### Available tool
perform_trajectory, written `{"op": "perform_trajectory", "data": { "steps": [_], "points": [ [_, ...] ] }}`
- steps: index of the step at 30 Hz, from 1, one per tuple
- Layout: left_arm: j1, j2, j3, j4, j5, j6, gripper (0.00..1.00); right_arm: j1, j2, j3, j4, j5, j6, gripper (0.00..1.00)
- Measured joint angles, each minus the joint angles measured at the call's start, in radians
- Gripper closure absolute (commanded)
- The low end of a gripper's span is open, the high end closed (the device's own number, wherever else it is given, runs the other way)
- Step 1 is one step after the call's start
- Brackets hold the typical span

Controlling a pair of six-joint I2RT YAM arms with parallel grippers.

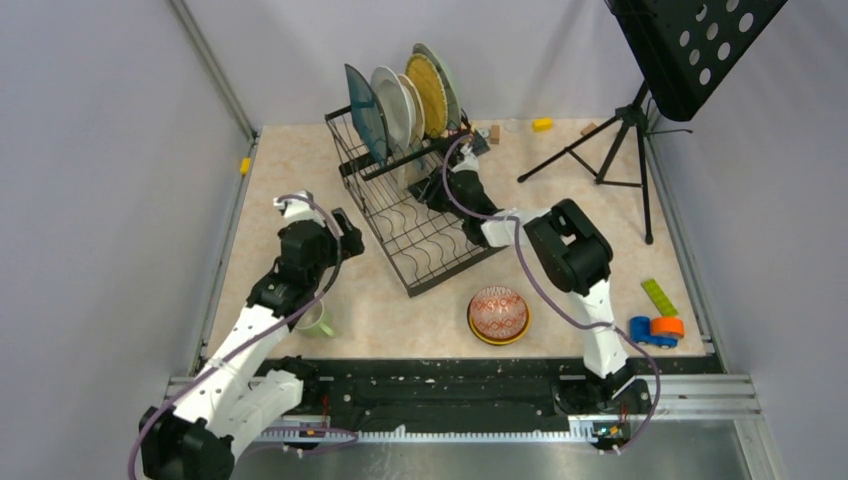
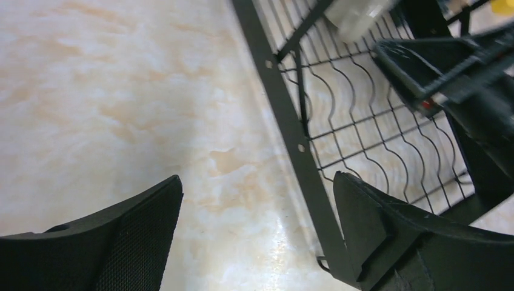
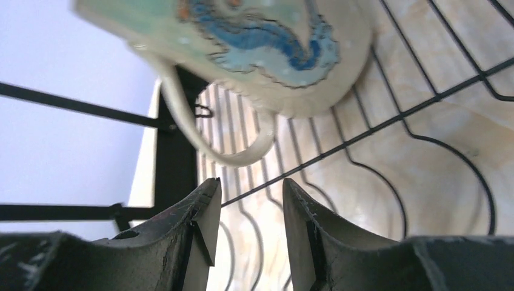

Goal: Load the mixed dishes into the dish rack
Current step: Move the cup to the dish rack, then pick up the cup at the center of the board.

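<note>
Your right gripper [image 3: 250, 185], fingers slightly apart and empty, sits just short of the cream mug [image 3: 254, 54] handle in the dish rack [image 2: 283, 115], left gripper [image 2: 257, 200] spread wide; withdraw crooked and a finger could hook the handle, tipping the mug.

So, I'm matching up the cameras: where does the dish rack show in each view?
Top external: dish rack at centre, plates standing at its far end.
Left wrist: dish rack fills the right half.
Right wrist: dish rack wires under the mug.
Shared landmark: the wavy wire dividers.
</note>
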Motion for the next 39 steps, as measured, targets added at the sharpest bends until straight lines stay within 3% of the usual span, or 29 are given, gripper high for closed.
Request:
{"op": "perform_trajectory", "data": {
  "steps": [9, 19, 24, 39],
  "points": [
    [0.000, -0.109, 0.069, -0.338, -0.267, -0.126, 0.01, -0.001, -0.170, -0.136, 0.003, -0.114, 0.005, 0.56],
    [0.000, -0.127, 0.178, -0.699, -0.395, -0.330, 0.02, 0.005, -0.372, -0.316, -0.042, -0.199, -0.002, 0.56],
    [0.002, -0.104, 0.178, -0.856, -0.394, -0.464, 0.18, 0.005, -0.454, -0.391, -0.037, -0.246, 0.028, 0.55],
    [0.019, -0.148, 0.168, -0.998, -0.370, -0.639, 0.40, 0.005, -0.483, -0.441, -0.008, -0.344, 0.092, 0.55]
  ]
}}
